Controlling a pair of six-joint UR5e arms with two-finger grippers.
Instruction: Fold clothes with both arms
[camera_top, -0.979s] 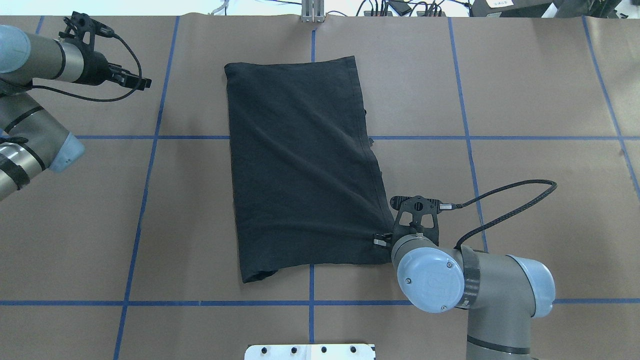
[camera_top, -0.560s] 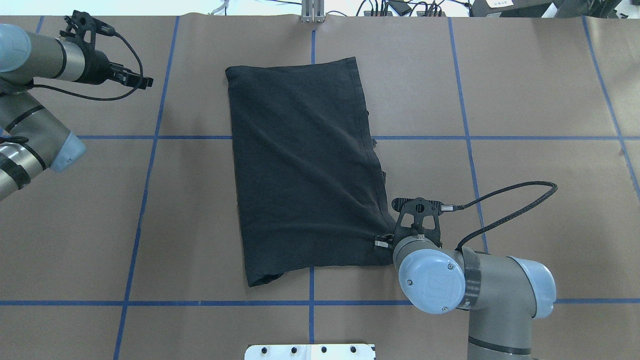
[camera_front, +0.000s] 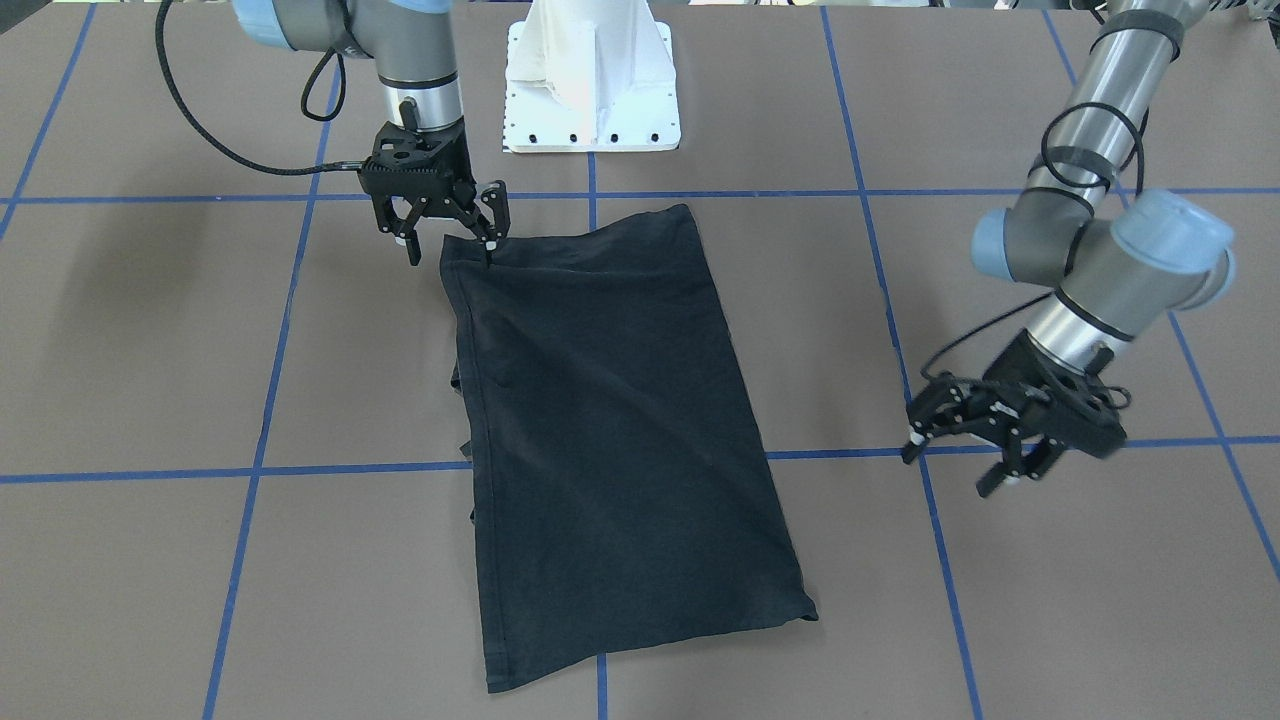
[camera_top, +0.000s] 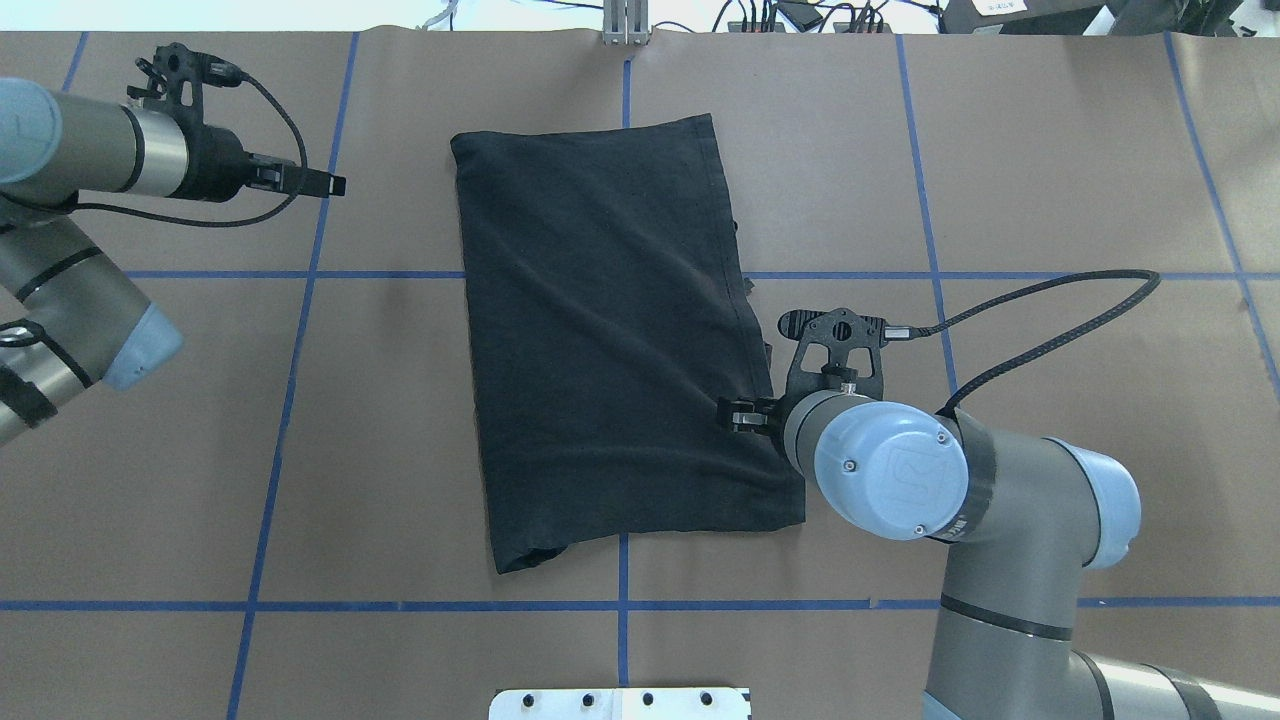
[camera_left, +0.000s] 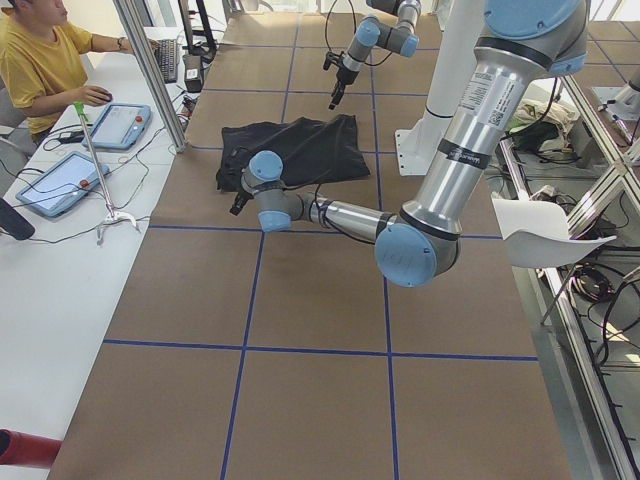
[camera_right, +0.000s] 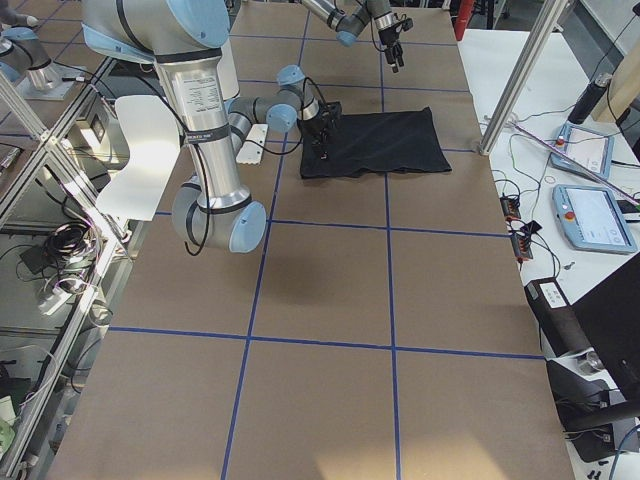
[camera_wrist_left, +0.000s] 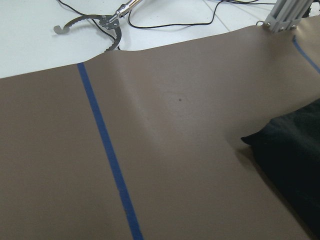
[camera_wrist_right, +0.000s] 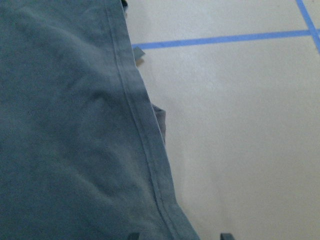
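The black T-shirt (camera_front: 610, 420), folded into a long panel, lies flat mid-frame on the brown tabletop (camera_front: 150, 350). At the upper left of the front view, the right end effector (camera_front: 450, 250) stands wide apart over the shirt's corner hem. The left end effector (camera_front: 948, 470), also spread wide, hovers at the right, well apart from the cloth.

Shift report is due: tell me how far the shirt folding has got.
Done: the T-shirt lies folded into one long panel. In hand: the right claw hangs open over a robot-side corner, gripping nothing; the left claw is open, off the cloth. Left: the crosswise folds.
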